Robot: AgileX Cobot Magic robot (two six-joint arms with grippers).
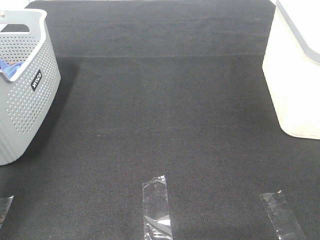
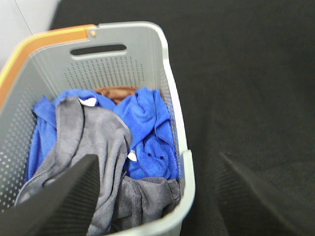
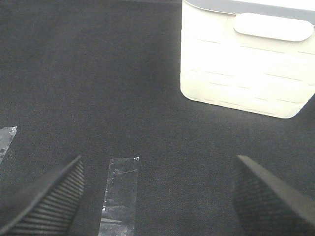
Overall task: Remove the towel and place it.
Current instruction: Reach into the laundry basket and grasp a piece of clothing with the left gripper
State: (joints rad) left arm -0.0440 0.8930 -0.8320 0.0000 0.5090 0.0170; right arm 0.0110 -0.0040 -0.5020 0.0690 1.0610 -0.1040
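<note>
The greyish towel (image 2: 98,142) lies crumpled in the grey perforated basket (image 2: 173,98), draped over a bright blue cloth (image 2: 147,128). A brown cloth (image 2: 117,92) shows at the basket's far end. My left gripper (image 2: 156,157) is open and empty above the basket's near end, one finger (image 2: 69,196) over the towel and the other outside the basket wall. In the high view the basket (image 1: 25,110) stands at the left edge and only a bit of blue cloth (image 1: 11,67) shows. My right gripper (image 3: 158,159) is open and empty above the black mat. Neither gripper shows in the high view.
A white bin (image 1: 295,85) stands at the right edge; it also shows in the right wrist view (image 3: 246,64). Clear tape strips (image 1: 156,207) (image 1: 281,215) lie on the black mat (image 1: 165,115) near the front. One tape strip (image 3: 120,191) lies below the right gripper.
</note>
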